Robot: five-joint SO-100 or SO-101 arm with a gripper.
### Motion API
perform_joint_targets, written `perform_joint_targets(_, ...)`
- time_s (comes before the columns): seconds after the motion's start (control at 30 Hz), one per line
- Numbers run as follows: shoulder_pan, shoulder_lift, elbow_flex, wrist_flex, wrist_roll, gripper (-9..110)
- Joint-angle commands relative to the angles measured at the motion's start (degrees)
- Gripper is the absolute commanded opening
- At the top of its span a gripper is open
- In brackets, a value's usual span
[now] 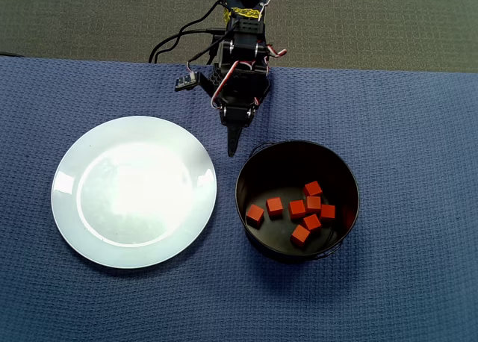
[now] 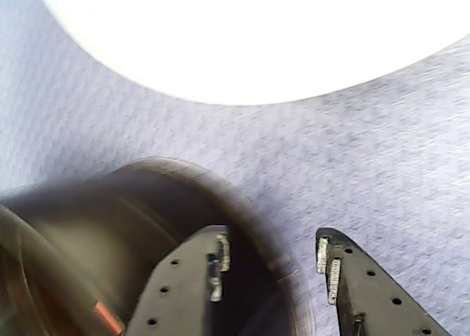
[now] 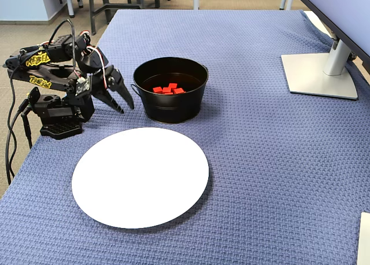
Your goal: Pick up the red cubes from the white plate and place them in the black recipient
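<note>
Red cubes [image 1: 302, 208] inside black pot [image 1: 254, 163], hand [image 3: 122, 101] just beside it — fingers parted, empty, white plate [image 1: 67, 207] bare

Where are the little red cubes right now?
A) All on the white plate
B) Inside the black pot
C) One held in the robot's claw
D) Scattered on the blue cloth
B: the overhead view shows the red cubes lying on the floor of the black pot, while the white plate is bare and the gripper holds nothing.
</note>
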Motion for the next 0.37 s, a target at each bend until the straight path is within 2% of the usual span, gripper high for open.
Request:
perform_joint_targets(0.0, 1.1, 0.7, 0.8, -0.8, 0.2, 3)
perform_joint_targets(0.33, -1.0, 2.8, 5.7, -2.2, -0.4, 0)
